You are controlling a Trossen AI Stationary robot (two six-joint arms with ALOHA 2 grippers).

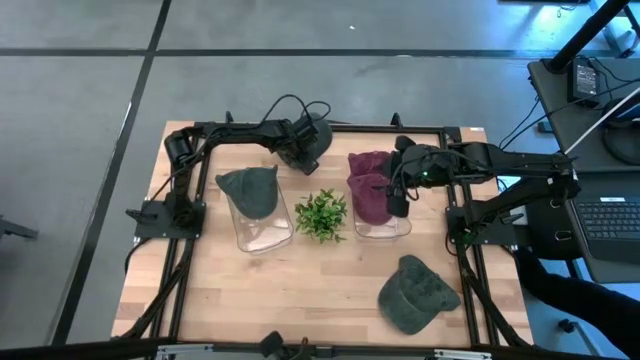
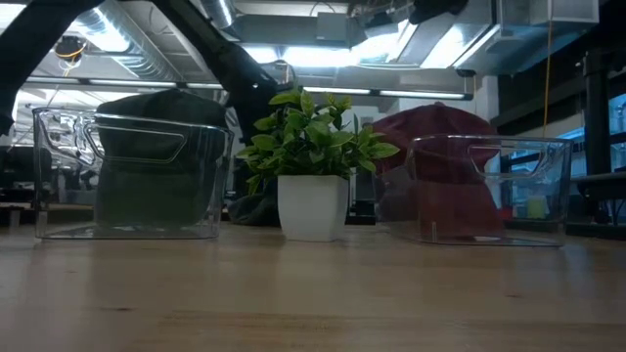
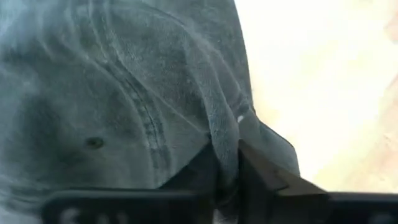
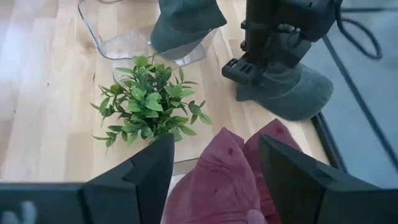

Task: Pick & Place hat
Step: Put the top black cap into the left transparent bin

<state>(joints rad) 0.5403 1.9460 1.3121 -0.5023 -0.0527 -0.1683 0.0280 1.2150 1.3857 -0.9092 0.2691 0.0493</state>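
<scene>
Centrally on the light wooden slatted table stands a small green leafy plant in a white pot, used here as the landmark.

Behind the plant, toward the table's far edge, the left gripper is pressed down on a dark grey-green cotton cap. In the left wrist view its dark fingers are closed almost together, pinching a raised fold of that cap's stitched fabric between them.

To the plant's right, the right gripper hangs over a clear plastic bin heaped with maroon cloth caps. In the right wrist view its two dark fingers are spread wide apart, with the maroon caps showing between them; whether the fingertips touch the cloth cannot be told.

To the plant's left sits a second clear plastic bin with a grey-green cap resting on its rim and drooping inside.

Nearer than the plant and off to its right, another grey-green cap lies loose on the table.

No brand, label or writing can be read on the caps, bins or pot.
</scene>
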